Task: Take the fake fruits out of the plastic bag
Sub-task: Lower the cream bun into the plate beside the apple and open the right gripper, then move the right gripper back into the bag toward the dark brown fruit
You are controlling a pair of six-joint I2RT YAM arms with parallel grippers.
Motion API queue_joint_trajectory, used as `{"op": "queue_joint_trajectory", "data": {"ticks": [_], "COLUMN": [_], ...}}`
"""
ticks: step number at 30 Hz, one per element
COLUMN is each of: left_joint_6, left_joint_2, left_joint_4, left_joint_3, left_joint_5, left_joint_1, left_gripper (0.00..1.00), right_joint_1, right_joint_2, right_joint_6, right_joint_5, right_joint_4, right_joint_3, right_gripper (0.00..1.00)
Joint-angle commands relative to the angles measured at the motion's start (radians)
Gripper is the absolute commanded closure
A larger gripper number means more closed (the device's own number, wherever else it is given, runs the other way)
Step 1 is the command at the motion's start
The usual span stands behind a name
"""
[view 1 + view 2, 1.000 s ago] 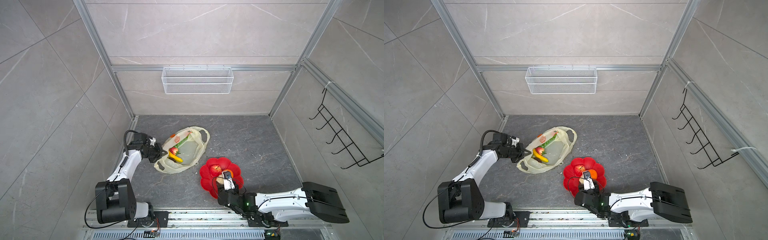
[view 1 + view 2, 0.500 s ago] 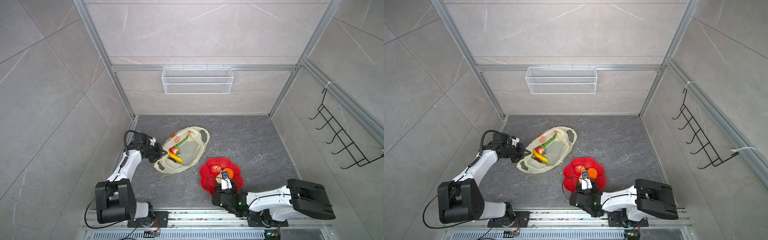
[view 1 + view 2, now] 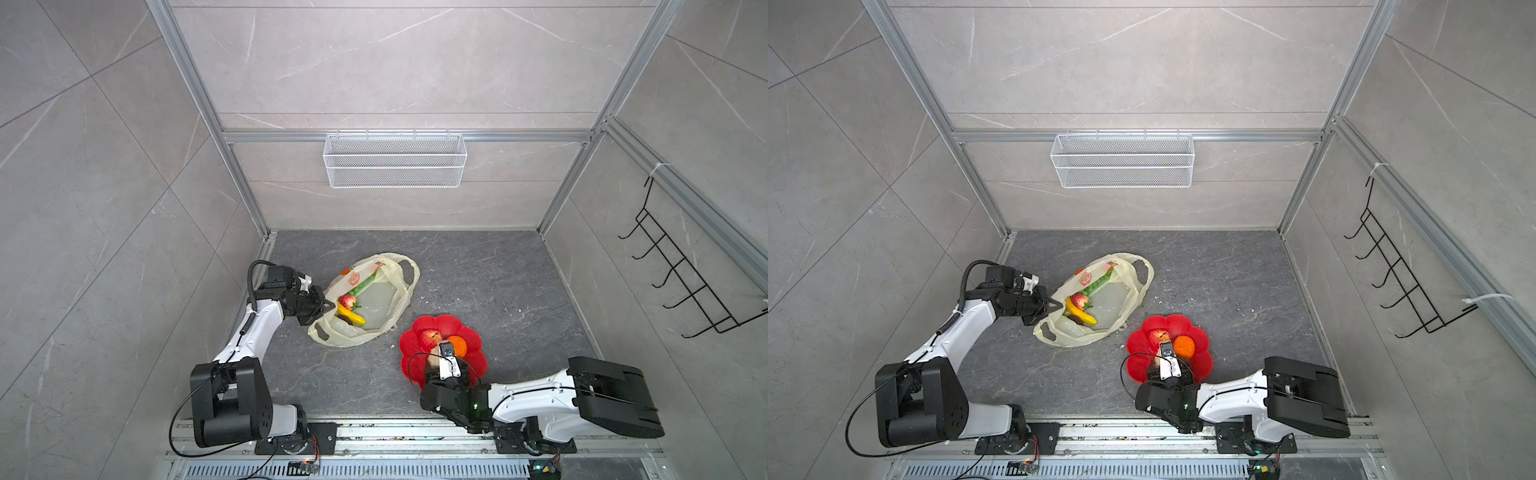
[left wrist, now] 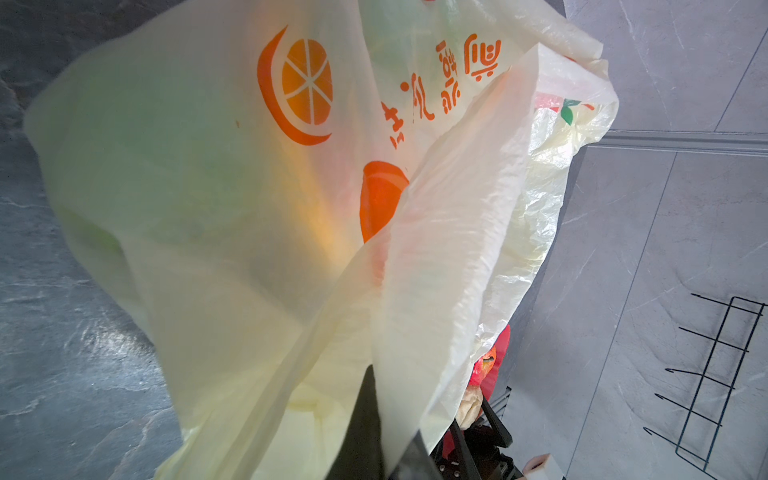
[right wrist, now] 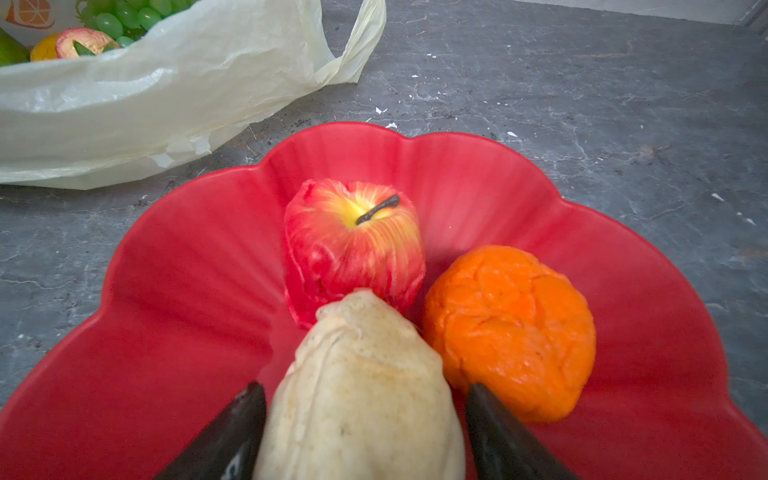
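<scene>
red is the plate [image 5: 158,291] where the change happens: a second ago the right gripper [image 5: 365,386] already stood over it, and since then its jaws have moved apart, so the cream fruit [image 5: 361,415] is let go and lies on the plate, its tip touching the red apple [image 5: 353,249] and its side just beside the orange [image 5: 507,328]. i judge that this ends one delivery, the third fruit out of the bag, and that the arm can now draw back and go for the next one. the two dark fingers [image 5: 503,436] stand wide, one on each side of the cream fruit, with a thin gap to it on the orange side; on the other side i cannot tell if the pad brushes the skin, so pulling straight back seems safer than moving sideways. the left gripper [image 3: 325,306] has not moved in this time: it is clenched on the rim of the plastic bag [image 3: 353,337], and in the left wrist view the bag runs down into the closed fingers, so the mouth is kept open. the bag lies on the grey floor [image 3: 498,270], near the plate but apart from it, and inside it, in both top views, are the banana [image 3: 352,316], the peach [image 3: 347,301] and the green grape bunch [image 3: 1098,282], so the task is, in my judgement, roughly half done.
</scene>
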Motion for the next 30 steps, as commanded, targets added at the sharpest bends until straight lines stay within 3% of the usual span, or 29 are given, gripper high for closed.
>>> {"op": "queue_joint_trajectory", "data": {"ticks": [1,8,14,19,25,30], "left_joint_6": [0.034,0.034,0.035,0.034,0.031,0.032], "left_joint_2": [-0.011,-0.007,-0.003,0.002,0.012,0.022], "left_joint_4": [-0.011,-0.01,-0.01,-0.011,-0.012,-0.015], "left_joint_3": [-0.002,0.0,0.0,-0.001,-0.001,-0.002], "left_joint_5": [0.007,0.005,0.005,0.007,0.011,0.016], "left_joint_1": [0.004,0.005,0.005,0.005,0.004,0.005], "left_gripper": [1.0,1.0,1.0,1.0,1.0,1.0], "right_joint_1": [0.004,0.005,0.008,0.009,-0.039,-0.162], "right_joint_2": [-0.035,-0.126,-0.25,-0.354,-0.4,-0.334], "right_joint_6": [0.029,0.053,-0.03,-0.128,-0.235,-0.349], "right_joint_5": [0.032,0.032,-0.035,-0.125,-0.178,-0.386], "right_joint_4": [-0.038,-0.088,-0.096,-0.136,-0.308,-0.32], "right_joint_3": [-0.002,-0.031,-0.044,-0.02,0.136,0.278], "right_gripper": [0.22,0.11,0.01,0.0,0.02,0.08]}}
